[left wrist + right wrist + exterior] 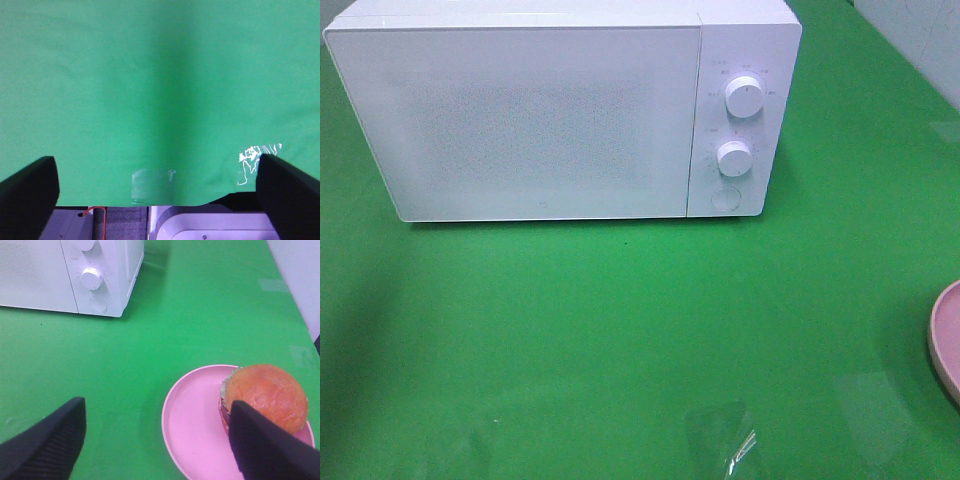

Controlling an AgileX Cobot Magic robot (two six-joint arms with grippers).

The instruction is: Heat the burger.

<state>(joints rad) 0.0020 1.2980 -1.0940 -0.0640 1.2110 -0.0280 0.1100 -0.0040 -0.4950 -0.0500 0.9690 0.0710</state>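
The burger (265,397) sits on the pink plate (192,425) at three o'clock on the green bench (620,320) (microwave (520,115) at twelve, door shut). Both arms' fingers (30,187) (47,442) are spread wide, pinching nothing.

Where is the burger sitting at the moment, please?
The burger shows only in the right wrist view, resting on the pink plate, off-centre towards its rim. In the exterior high view only the plate's edge shows, at the right, in front of the microwave.
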